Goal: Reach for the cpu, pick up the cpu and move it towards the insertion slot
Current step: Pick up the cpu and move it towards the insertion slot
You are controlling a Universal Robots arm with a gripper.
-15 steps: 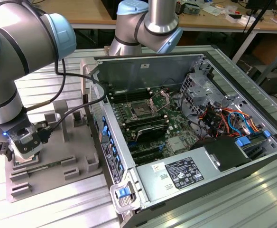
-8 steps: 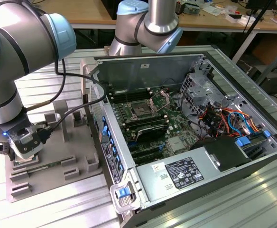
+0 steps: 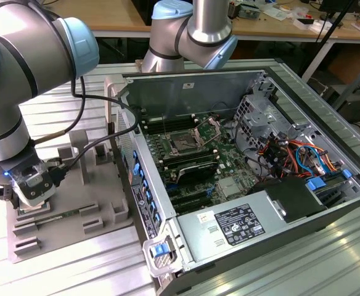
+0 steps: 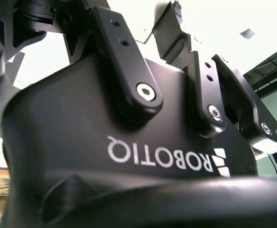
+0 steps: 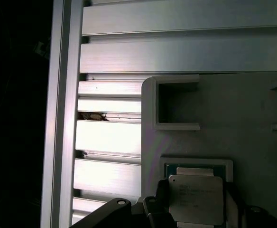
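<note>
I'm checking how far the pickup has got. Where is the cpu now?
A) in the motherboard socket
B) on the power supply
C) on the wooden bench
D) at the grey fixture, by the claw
D: the first wrist view shows the cpu at the grey fixture, and the exterior view has the claw there, apart from the insertion slot.

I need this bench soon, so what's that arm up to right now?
The arm's gripper is down at the grey fixture, on the exterior view's left beside the open computer case. In the first wrist view the cpu lies right at the gripper, over a square recess of the fixture. Whether it is gripped I cannot tell. The insertion slot on the motherboard is far from the cpu.
</note>
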